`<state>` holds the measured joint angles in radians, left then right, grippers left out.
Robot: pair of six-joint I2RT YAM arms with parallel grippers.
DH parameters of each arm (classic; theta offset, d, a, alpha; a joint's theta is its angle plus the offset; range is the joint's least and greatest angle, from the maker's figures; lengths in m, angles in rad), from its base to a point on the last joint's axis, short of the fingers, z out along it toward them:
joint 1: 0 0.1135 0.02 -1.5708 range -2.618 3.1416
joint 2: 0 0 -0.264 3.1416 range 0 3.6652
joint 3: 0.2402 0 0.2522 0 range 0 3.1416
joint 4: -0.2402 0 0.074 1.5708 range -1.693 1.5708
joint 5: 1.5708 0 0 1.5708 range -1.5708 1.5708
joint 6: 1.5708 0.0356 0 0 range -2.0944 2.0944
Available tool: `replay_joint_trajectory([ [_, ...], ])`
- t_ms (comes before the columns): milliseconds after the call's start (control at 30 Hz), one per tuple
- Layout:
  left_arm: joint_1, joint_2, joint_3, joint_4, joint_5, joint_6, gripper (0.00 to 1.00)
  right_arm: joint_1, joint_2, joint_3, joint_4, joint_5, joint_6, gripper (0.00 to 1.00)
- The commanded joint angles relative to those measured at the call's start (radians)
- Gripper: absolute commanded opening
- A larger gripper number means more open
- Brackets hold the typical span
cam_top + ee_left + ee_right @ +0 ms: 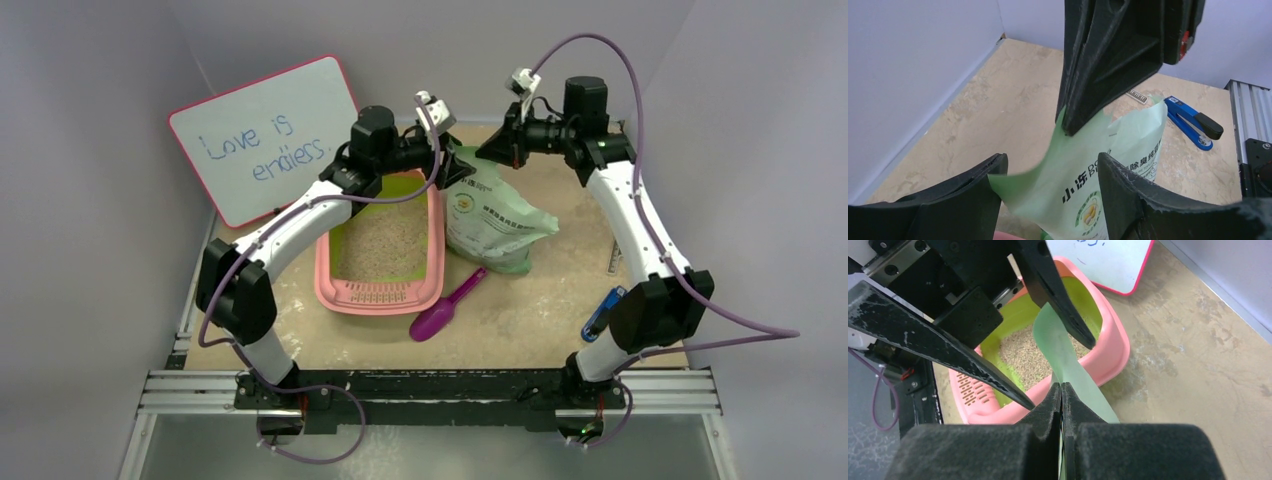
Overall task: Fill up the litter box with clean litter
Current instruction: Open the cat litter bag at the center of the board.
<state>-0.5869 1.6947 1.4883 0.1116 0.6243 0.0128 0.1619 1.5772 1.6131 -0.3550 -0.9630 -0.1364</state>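
Observation:
The pink litter box [384,294] sits left of centre and holds beige sandy granules [385,245]; it also shows in the right wrist view [1113,347]. No green granules show. A pale green printed bag [495,215] stands upright right of the box. My right gripper [488,150] is shut on the bag's top edge [1058,345], its jaws pressed together [1062,387]. My left gripper [452,168] is open, its fingers straddling the bag's top flap [1078,170] from the other side [1052,162]. The flap touches the left finger [973,195].
A purple scoop [445,305] lies in front of the bag. A whiteboard [265,140] leans at the back left. A blue stapler [603,312] lies near the right arm and shows in the left wrist view [1193,122]. A small label [613,260] lies beside it.

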Motion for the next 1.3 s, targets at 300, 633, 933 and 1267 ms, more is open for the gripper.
replay_joint_trajectory([
  [300,-0.008,-0.026,0.053,0.002,0.083,0.066,0.01,0.062,-0.046,0.13,-0.02,0.159,-0.013,0.0],
  [633,-0.008,-0.09,-0.012,0.067,0.005,0.084,0.0,0.047,-0.306,-0.128,-0.001,0.723,0.242,0.73],
  [933,-0.008,-0.102,-0.017,0.073,-0.027,0.085,0.0,-0.226,-0.485,-0.443,-0.242,0.641,0.475,0.75],
  [1267,-0.008,-0.09,0.001,0.104,-0.024,0.067,0.0,-0.229,-0.681,-0.583,-0.244,0.657,0.561,0.83],
])
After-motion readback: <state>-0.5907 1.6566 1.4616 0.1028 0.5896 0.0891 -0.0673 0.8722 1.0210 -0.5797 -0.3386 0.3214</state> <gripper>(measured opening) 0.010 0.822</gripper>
